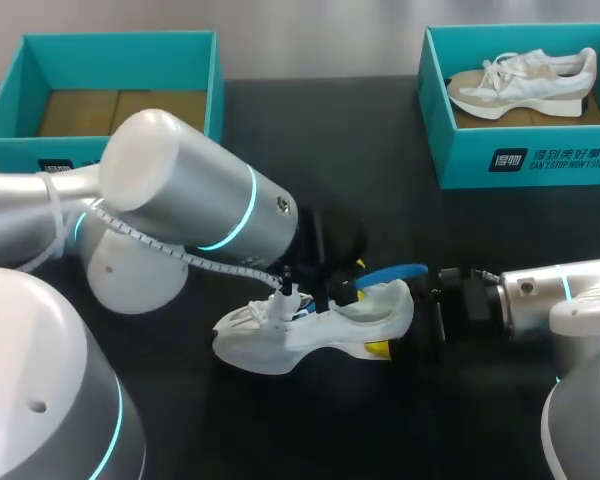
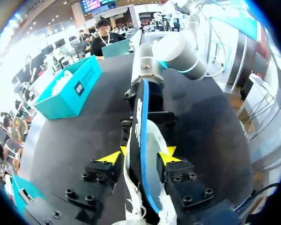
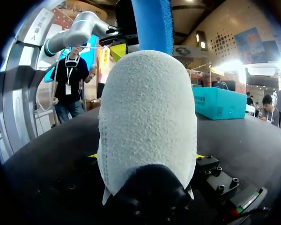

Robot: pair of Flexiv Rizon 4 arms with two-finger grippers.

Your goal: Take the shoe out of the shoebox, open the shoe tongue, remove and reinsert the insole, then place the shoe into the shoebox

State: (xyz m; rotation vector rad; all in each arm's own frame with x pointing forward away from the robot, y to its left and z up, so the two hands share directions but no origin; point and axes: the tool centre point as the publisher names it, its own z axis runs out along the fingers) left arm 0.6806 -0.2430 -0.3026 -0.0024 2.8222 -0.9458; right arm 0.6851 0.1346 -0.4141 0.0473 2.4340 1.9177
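A white shoe (image 1: 300, 335) stands upright on the black table, toe toward my left arm. A blue insole (image 1: 392, 272) sticks up out of its opening. My left gripper (image 1: 345, 290) hangs over the opening; in the left wrist view the insole (image 2: 143, 122) stands on edge between its spread fingers (image 2: 140, 157), above the white collar (image 2: 152, 136). My right gripper (image 1: 405, 330) is at the heel. In the right wrist view the heel (image 3: 147, 117) fills the gap between its fingers (image 3: 145, 155), with the insole (image 3: 152, 23) rising behind it.
An empty teal shoebox (image 1: 120, 50) with a cardboard floor stands at the back left. A second teal shoebox (image 1: 540, 160) at the back right holds another white shoe (image 1: 525, 80). My left arm's thick silver links cover the table's left half.
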